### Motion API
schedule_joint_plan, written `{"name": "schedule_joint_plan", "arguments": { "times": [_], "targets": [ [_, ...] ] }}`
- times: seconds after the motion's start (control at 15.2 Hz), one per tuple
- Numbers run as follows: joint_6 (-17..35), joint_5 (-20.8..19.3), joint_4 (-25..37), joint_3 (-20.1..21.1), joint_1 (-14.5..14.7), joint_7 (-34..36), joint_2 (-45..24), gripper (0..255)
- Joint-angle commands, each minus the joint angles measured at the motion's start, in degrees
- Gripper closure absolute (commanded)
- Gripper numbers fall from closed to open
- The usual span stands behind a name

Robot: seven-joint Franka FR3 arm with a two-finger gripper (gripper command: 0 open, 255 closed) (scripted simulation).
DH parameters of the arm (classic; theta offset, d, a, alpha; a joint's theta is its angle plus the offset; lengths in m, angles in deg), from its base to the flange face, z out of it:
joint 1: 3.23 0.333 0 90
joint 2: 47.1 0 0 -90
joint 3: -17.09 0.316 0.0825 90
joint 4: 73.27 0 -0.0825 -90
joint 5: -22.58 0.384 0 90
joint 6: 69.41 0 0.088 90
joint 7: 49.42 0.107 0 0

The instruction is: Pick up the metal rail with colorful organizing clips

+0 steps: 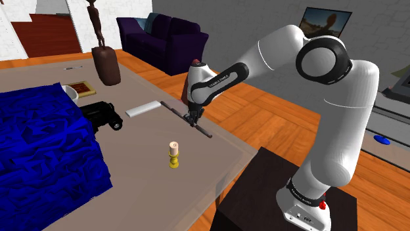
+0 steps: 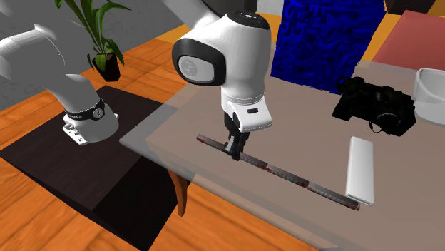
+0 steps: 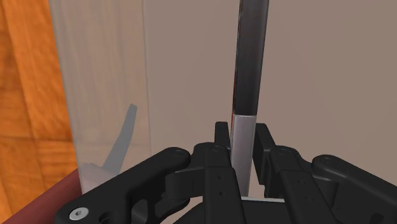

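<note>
In the shoulder view my tool (image 1: pixel 192 119) is down at the worktop (image 1: pixel 217 161), pointing straight down from the wrist. It sits on the rail (image 1: pixel 205 132), a thin dark strip that lies flat near the worktop's edge, on the side nearer to my stand (image 1: pixel 289 197). One end of the rail is near a flat white bar (image 1: pixel 143 108). A black camera (image 1: pixel 105 117) lies beside that bar, next to a blue cloth (image 1: pixel 39 144). A small yellow candle holder (image 1: pixel 173 156) stands apart from the rail, closer to the viewer.

In the second exterior view the tool (image 2: pixel 234 149) meets the rail (image 2: pixel 285 173) near its end at the picture's left. One finger is on each long side of the rail. The rail runs along the worktop's (image 2: pixel 171 135) edge towards the white bar (image 2: pixel 360 170) and shows small reddish marks. The camera (image 2: pixel 374 107) and a white bowl (image 2: pixel 430 93) are behind it, well apart from the tool.

In the wrist view the fingers (image 3: pixel 221 137) are almost together, and the tool (image 3: pixel 242 135) is clenched on the rail (image 3: pixel 251 63). Both fingers touch its sides at a pale grey part, and the dark part goes on away from the tool across the worktop (image 3: pixel 331 76).
</note>
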State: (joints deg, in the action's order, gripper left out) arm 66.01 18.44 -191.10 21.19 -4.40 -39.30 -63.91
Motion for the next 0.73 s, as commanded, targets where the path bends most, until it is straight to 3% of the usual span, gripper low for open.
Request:
{"name": "schedule_joint_plan", "arguments": {
  "times": [0.0,0.66],
  "targets": [
    [0.0,0.0,0.0,0.0,0.0,0.0,0.0,255],
    [-4.7,0.5,1.5,0.2,-0.1,-0.4,3.2,255]
  ]
}}
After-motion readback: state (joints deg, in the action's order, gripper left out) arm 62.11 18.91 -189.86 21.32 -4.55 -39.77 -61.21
